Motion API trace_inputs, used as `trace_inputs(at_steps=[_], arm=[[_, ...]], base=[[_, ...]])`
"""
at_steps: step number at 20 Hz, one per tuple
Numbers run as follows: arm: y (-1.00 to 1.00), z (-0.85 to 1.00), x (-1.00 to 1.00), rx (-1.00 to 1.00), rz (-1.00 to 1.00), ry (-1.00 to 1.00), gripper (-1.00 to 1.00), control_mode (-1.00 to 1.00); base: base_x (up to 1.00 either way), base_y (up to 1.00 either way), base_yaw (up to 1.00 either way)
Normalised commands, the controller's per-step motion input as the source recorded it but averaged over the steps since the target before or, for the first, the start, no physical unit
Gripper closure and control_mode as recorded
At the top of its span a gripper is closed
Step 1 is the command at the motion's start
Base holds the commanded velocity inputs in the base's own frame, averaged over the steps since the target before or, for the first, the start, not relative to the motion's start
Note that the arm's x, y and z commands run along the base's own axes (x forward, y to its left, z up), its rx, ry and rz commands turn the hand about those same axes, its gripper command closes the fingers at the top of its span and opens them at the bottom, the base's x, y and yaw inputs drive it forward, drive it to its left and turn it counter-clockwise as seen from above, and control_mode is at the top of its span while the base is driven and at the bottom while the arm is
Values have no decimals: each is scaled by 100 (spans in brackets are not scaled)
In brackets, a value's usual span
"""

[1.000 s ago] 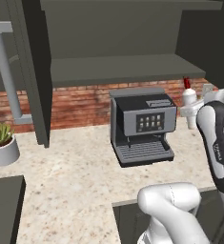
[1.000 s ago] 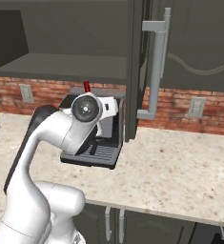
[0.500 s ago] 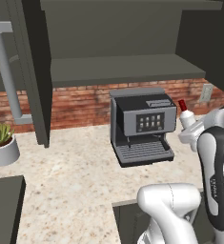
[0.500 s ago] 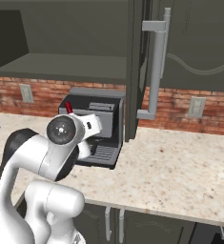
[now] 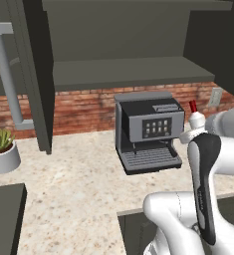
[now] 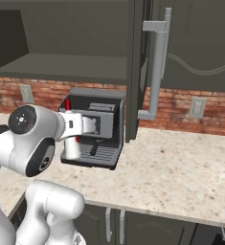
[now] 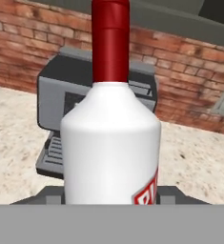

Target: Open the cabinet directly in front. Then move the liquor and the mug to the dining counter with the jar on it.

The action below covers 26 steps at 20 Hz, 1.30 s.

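Note:
The liquor, a white bottle (image 7: pixel 111 143) with a red cap, stands upright between my gripper's (image 7: pixel 111 195) fingers. My gripper (image 6: pixel 78 125) is shut on the liquor (image 6: pixel 71 146) in front of the coffee machine, above the worktop. From the left the liquor (image 5: pixel 195 119) peeks out beside my gripper (image 5: pixel 190 134) at the right. The cabinet (image 5: pixel 128 72) stands open, its shelf bare, with one door (image 5: pixel 39 74) swung left and the other door (image 6: pixel 135 72) swung right. The mug, the dining counter and the jar are out of view.
A black coffee machine (image 5: pixel 148 129) sits on the beige worktop (image 5: pixel 73 184) against the red brick wall. A potted plant (image 5: pixel 1 149) stands at the far left. The right door's bar handle (image 6: pixel 157 67) juts out over the worktop.
The arm has folded back and lowered, bringing the liquor down to in front of the coffee machine. The grip has not changed.

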Motion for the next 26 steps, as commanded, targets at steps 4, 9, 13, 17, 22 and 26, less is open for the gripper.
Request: trace_inputs(at_steps=[4,9,13,17,22,26], arm=[[-4,0,-4,2,-1,-11,100,-100],[-17,0,-22,14,0,-44,100,-100],[0,0,0,0,0,-4,100,-100],[0,-7,-19,-1,0,2,100,100],[0,0,0,0,0,0,100,100],[0,0,0,0,0,0,100,100]], base=[[0,0,0],[0,0,0],[0,0,0],[-16,-1,0],[-75,-7,0],[-34,-30,-9]])
